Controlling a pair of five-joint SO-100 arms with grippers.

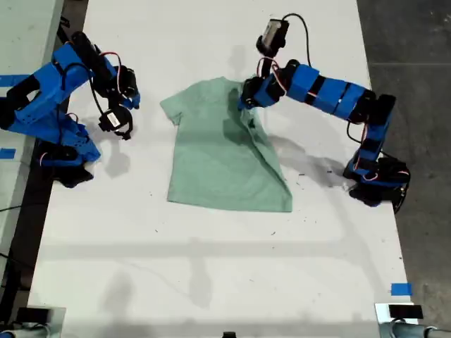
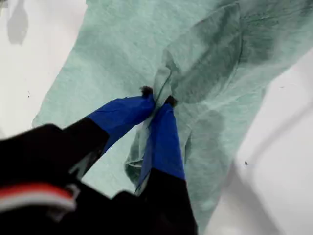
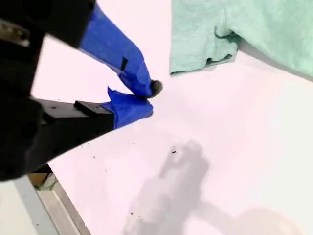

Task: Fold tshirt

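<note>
The pale mint-green tshirt [image 1: 218, 162] lies flat in the middle of the white table [image 1: 211, 267], collar toward the far edge. Its sleeve side toward the exterior view's right is drawn in over the body, leaving a slanted edge. My first gripper [image 1: 248, 98] reaches in from the exterior view's right and is shut on a bunched pinch of the tshirt [image 2: 122, 49] near that shoulder; the first wrist view shows my first gripper [image 2: 157, 100] with cloth gathered between its blue tips. My second gripper [image 1: 120, 123] hangs shut and empty at the exterior view's left, off the cloth. The second wrist view has my second gripper [image 3: 149, 100] a little short of the tshirt's sleeve [image 3: 205, 44].
Both arm bases stand on the table, one at each side of the exterior view. A strip of blue tape [image 1: 400, 289] marks the near corner at the exterior view's right. A dark floor runs beyond the table's edge there.
</note>
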